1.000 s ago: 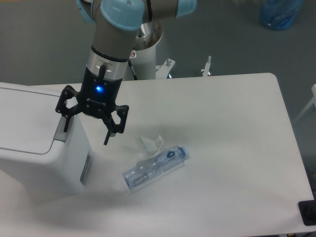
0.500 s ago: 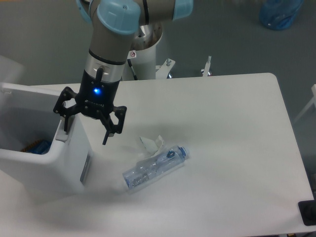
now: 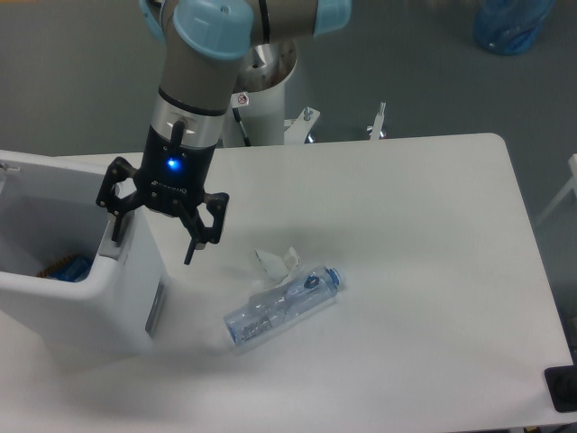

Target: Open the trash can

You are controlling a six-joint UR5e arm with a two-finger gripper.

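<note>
- A white table (image 3: 406, 225) fills most of the view, seen from above and slightly to one side.
- The trash can (image 3: 99, 298), a large white boxy plastic bin with rounded corners, stands at the left edge of the table and is partly cut off by the frame.
- The bin's top is open: its shaded inside shows, with something blue and orange (image 3: 65, 268) lying low in it. The lid itself cannot be made out clearly.
- A grey rectangular push tab (image 3: 113, 244) sits on the bin's right rim.
- The robot arm comes down from the top of the picture, with a blue light glowing on its wrist.
- The gripper (image 3: 151, 242) hangs directly over the bin's right rim, its two black fingers spread wide apart and holding nothing.
- One finger (image 3: 118, 225) points down at the grey tab, at or just above it; whether it touches cannot be told.
- The other finger (image 3: 192, 245) hangs outside the bin, above the bare table just to the bin's right.
- A crushed clear plastic bottle (image 3: 284, 304) with a blue cap lies on its side on the table, to the right of the bin and apart from it.
- A small scrap of white paper (image 3: 275, 262) lies just beside the bottle's upper side.
- The gripper is above and to the left of both bottle and scrap, touching neither.
</note>
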